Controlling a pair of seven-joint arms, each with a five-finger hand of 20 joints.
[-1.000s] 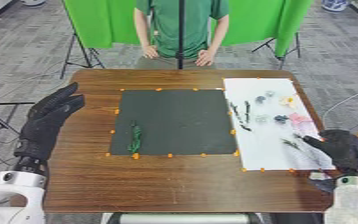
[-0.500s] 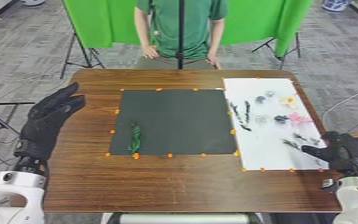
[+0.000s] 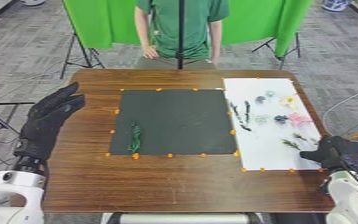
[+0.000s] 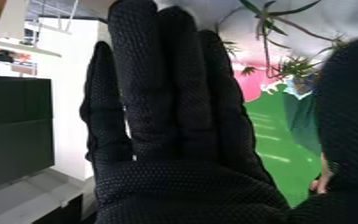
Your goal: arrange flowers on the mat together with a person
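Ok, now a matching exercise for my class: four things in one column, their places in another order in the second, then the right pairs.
Things:
1. Green sprig
2. Left hand
3. Pink flower
4. Right hand

Places:
A. At the table's left edge
B. By the white sheet's near right corner
C. On the dark mat
D. On the white sheet

Pairs: 1-C, 2-A, 3-D, 4-B

A brown wooden table (image 3: 171, 185) has a dark mat (image 3: 171, 122) on it, a white sheet (image 3: 260, 89) right beside the mat, and little orange bits (image 3: 135, 156) around the mat's edges
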